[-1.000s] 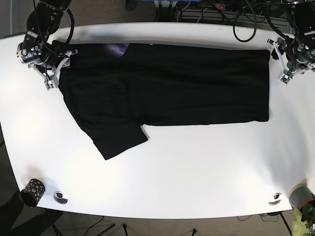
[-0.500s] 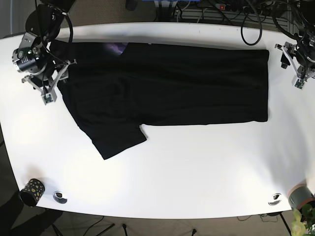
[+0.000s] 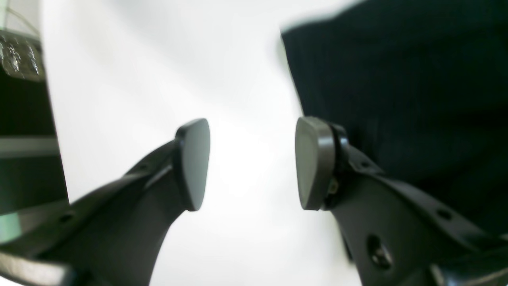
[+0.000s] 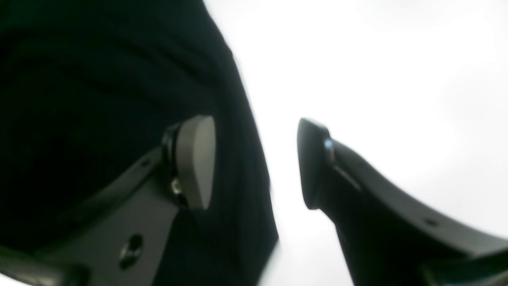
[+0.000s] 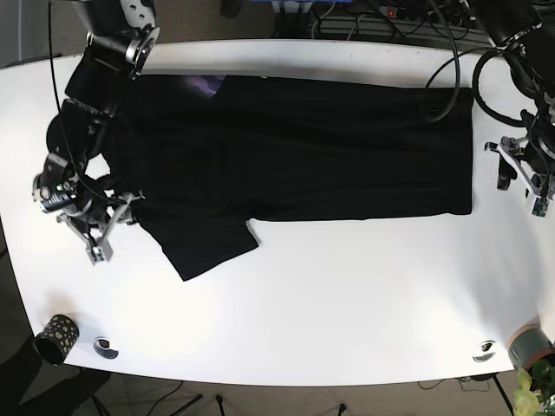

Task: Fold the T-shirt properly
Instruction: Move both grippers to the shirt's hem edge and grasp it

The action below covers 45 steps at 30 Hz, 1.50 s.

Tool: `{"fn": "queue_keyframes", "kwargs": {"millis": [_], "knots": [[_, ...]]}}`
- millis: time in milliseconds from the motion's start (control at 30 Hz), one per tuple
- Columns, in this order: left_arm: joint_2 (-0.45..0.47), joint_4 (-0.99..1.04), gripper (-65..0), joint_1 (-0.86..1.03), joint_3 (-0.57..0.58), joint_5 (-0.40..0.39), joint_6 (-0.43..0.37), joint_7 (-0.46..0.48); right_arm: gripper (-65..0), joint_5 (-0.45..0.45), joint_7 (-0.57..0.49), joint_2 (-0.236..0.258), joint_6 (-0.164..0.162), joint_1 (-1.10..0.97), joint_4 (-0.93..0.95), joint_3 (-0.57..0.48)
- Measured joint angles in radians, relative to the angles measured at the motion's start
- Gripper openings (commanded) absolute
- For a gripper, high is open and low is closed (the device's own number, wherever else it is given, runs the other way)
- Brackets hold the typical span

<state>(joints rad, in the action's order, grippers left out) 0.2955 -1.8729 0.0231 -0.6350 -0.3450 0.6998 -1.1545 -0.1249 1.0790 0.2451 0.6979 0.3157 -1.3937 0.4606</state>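
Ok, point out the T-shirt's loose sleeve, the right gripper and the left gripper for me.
T-shirt sleeve (image 5: 208, 247), base view, middle of the sleeve flap.
right gripper (image 5: 104, 232), base view, midway between its fingertips.
left gripper (image 3: 252, 163), left wrist view, gap midway between its open fingertips.

My base camera hangs high above and looks straight down, taking in the whole white tabletop (image 5: 347, 295) from edge to edge, far enough away to show the floor past its near corners. My left wrist camera sits close behind my left jaws, looking steeply down near the tabletop's right edge as the base view frames it; it shares with the base view the bare white surface and the black T-shirt (image 3: 397, 79) hem. My right wrist camera looks out likewise between my right jaws, very near and blurred, by the left edge, sharing the T-shirt's sleeve-side border.
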Motion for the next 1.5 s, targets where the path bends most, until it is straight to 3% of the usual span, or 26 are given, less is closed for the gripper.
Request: {"fn": "queue_keyframes", "kwargs": {"millis": [300,667,767,833,933,1067,1300,1500], "knots": [[-0.034,0.000,-34.2,-0.023,0.001,0.000,-0.004,0.000,-33.0,0.018,-0.272,0.031,-0.008,0.085,0.338,-0.004],[-0.034,0.000,-33.5,-0.023,0.003,0.000,-0.004,-0.001,-33.1,0.012,-0.371,0.033,-0.008,0.052,0.438,-0.050],[-0.035,0.004,-25.4,-0.025,0.010,-0.001,-0.047,0.000,-34.7,0.000,-0.380,0.023,-0.008,0.042,0.426,-0.082],[-0.035,0.019,-17.9,-0.039,0.012,-0.006,-0.103,0.000,-40.3,-0.003,-0.388,0.010,-0.009,0.043,0.426,-0.085],[-0.034,0.091,-11.7,-0.087,0.010,0.002,-0.197,-0.003,-50.7,-0.009,-0.389,-0.002,-0.003,0.043,0.426,-0.089],[-0.029,0.256,-11.5,-0.169,0.011,-0.004,-0.276,0.003,-61.4,-0.004,-0.397,-0.001,-0.002,0.040,0.427,-0.090],[0.014,0.585,-11.5,-0.291,0.058,0.003,-0.313,0.087,-62.1,-0.003,-0.405,-0.001,-0.002,0.037,0.427,-0.095],[0.040,0.812,-11.5,-0.394,0.229,-0.015,-0.216,0.094,-62.1,-0.002,-0.403,0.001,-0.001,0.037,0.427,-0.095]]}}
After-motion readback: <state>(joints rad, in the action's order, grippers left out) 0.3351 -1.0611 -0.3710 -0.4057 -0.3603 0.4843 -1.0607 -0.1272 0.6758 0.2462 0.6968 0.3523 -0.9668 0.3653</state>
